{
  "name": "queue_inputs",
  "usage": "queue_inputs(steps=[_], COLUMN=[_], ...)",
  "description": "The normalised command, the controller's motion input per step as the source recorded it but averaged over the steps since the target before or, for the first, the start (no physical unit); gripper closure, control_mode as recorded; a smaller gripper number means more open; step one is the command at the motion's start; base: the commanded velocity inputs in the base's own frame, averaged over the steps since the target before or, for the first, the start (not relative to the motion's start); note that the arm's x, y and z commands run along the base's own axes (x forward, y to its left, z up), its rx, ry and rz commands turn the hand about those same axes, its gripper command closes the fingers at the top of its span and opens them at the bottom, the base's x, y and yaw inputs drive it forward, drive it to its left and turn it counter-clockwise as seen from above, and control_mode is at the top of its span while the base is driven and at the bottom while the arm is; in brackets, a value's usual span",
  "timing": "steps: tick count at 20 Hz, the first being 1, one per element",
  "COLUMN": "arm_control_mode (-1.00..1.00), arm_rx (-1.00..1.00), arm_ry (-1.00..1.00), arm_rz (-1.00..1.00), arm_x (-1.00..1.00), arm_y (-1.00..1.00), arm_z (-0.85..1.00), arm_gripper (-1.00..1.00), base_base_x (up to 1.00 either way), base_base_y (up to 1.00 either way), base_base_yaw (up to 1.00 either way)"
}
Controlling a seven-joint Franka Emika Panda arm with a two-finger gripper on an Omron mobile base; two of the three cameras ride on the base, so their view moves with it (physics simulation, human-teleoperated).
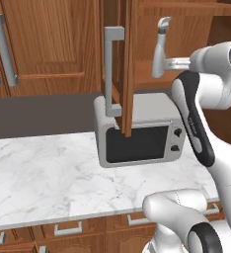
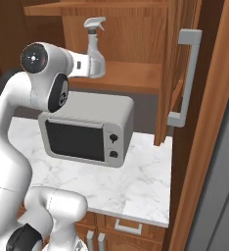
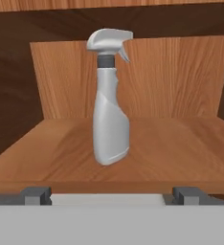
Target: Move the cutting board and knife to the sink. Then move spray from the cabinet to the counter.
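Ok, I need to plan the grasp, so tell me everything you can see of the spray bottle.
The slim grey plastic-looking spray bottle has a dark collar and a white trigger nozzle pointing right in the hand view. It stands upright, alone, on the reddish-brown wooden cabinet shelf, its base resting on the board. Nothing else touches it.

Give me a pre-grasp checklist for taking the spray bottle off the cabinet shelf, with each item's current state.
1. Cabinet door swung open, shelf reachable: ok.
2. Spray bottle upright on the shelf: ok.
3. Gripper open, fingers spread wider than the bottle: ok.
4. Bottle centred between the fingers in the hand view: ok.
5. Fingers already around the bottle: not ok; they sit at the shelf's front edge, bottle farther in.
6. Free counter beside the microwave for setting the bottle down: ok.
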Motion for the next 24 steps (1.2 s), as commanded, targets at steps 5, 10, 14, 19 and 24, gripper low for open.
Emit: queue_inputs(steps=[5, 10, 14, 19, 24], arm_control_mode=[-1.00, -1.00, -1.00, -1.00, -1.00], arm_rx=[0.00, 0.00, 0.00, 0.00, 0.00], arm_ry=[0.00, 0.02, 0.00, -0.01, 0.00], arm_rz=[0.00, 0.00, 0.00, 0.00, 0.00], arm_x=[0.09, 0.16, 0.09, 0.08, 0.17], arm_y=[0.07, 0.00, 0.00, 0.01, 0.06], arm_z=[0.44, 0.17, 0.00, -0.02, 0.00], arm_gripper=[-1.00, -1.00, -1.00, -1.00, -1.00], base_base_x=[0.00, 0.00, 0.00, 0.00, 0.00], base_base_y=[0.00, 0.00, 0.00, 0.00, 0.00], base_base_yaw=[0.00, 0.00, 0.00, 0.00, 0.00])
